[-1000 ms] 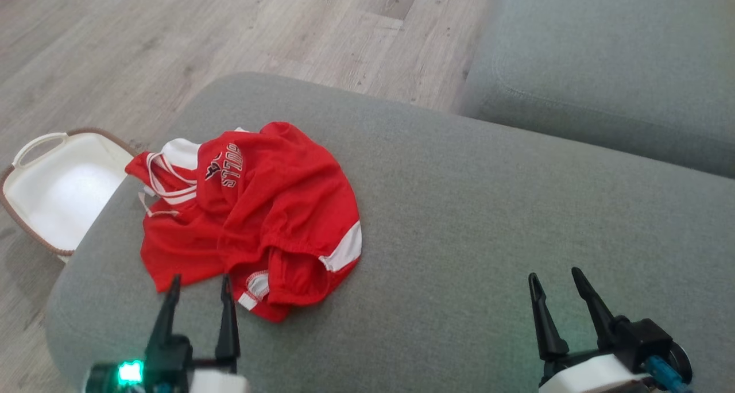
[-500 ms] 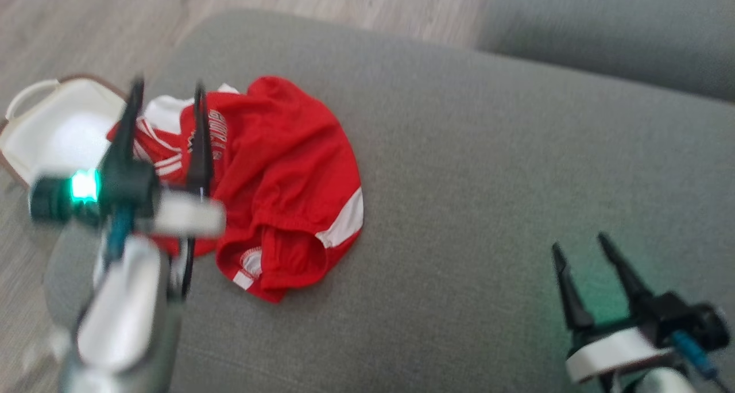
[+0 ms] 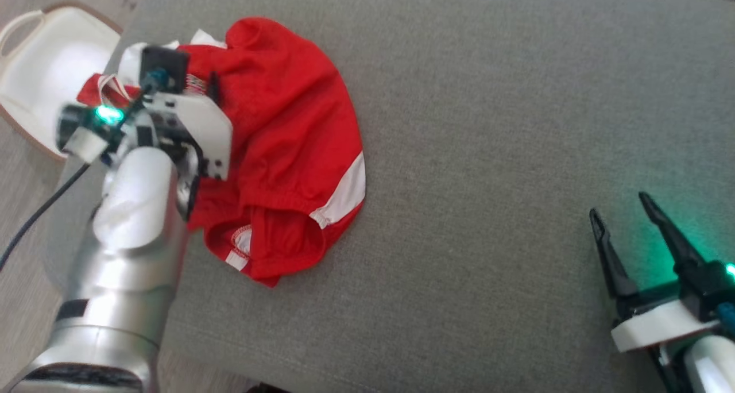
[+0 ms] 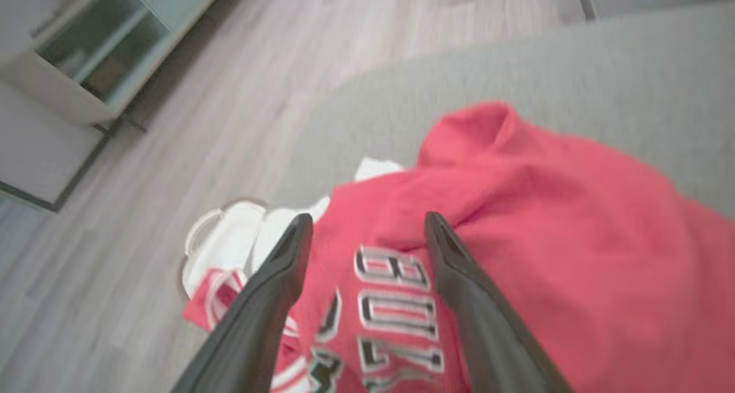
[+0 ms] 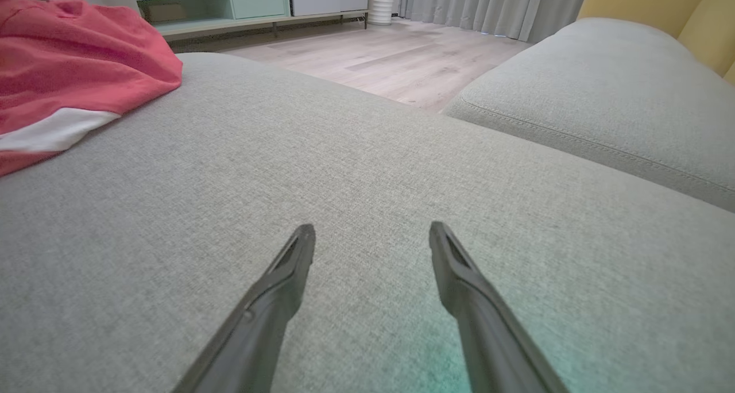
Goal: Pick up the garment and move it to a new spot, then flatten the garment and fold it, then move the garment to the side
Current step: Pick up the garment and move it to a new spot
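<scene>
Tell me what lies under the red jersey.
The red jersey lies crumpled on the grey sofa cushion. Its own folds cover the cushion beneath, so anything hidden between them cannot be seen.

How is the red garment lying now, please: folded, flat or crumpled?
Crumpled: the red garment lies bunched on the grey cushion, its layers creased and overlapping, neither flat nor folded.

floor (image 5: pixel 379 54): pale wood planks | grey fabric cushions (image 5: pixel 367 169) | far side: mint cabinet (image 5: pixel 247 2), grey curtains (image 5: pixel 488 2) | perhaps a yellow backrest (image 5: pixel 654 2)

Three views, one grey cushion (image 3: pixel 488 151)
Head looks steeply down; left wrist close over the red garment (image 4: pixel 545 238) (blurred); right wrist low, catching its edge at left.
</scene>
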Controlling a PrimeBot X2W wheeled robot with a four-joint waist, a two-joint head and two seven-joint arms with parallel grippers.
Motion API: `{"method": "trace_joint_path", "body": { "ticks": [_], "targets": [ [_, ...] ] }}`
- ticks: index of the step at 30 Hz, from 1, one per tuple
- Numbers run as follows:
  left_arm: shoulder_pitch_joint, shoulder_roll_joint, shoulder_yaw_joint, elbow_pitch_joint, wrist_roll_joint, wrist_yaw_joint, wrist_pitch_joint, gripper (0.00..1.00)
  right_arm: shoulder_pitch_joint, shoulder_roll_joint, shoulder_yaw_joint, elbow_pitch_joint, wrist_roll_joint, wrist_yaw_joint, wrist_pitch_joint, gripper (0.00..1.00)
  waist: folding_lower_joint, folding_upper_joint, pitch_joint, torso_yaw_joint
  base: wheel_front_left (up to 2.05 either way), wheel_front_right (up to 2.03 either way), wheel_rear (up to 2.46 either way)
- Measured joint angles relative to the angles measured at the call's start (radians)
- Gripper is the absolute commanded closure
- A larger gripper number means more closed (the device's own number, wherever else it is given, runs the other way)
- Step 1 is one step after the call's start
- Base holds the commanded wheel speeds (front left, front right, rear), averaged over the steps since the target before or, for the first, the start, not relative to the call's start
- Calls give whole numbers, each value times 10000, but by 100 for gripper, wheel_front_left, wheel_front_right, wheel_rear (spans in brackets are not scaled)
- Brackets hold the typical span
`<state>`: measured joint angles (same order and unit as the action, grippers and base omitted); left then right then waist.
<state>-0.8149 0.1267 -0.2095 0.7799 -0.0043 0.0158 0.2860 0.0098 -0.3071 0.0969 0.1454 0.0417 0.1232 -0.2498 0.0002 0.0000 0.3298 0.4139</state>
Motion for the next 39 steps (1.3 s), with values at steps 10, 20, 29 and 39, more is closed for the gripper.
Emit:
{"method": "trace_joint_path", "body": {
  "ticks": [10,20,29,39],
  "targets": [
    [-545,-291,-128,1708,-284,-190,-1365,100,-199,-230,105,-67,125,0,-2,0,-2,0,272,71,0,0,0],
    [-1869,-173,-270,1417,-426,-761,-3359,100,-214,698,265,349,330,0,-10,0,-4,0,-780,-203,0,0,0],
    [-2320,-153,-1275,31,-301,-1319,-3411,100,-101,2050,46,717,443,0,-10,0,-5,0,-2138,-1507,0,0,0],
    [-2129,-194,-2539,-1361,-1139,-1482,-3175,100,291,2426,370,1009,1156,0,-10,0,-4,1,-2953,-4013,0,0,0]
  ]
}}
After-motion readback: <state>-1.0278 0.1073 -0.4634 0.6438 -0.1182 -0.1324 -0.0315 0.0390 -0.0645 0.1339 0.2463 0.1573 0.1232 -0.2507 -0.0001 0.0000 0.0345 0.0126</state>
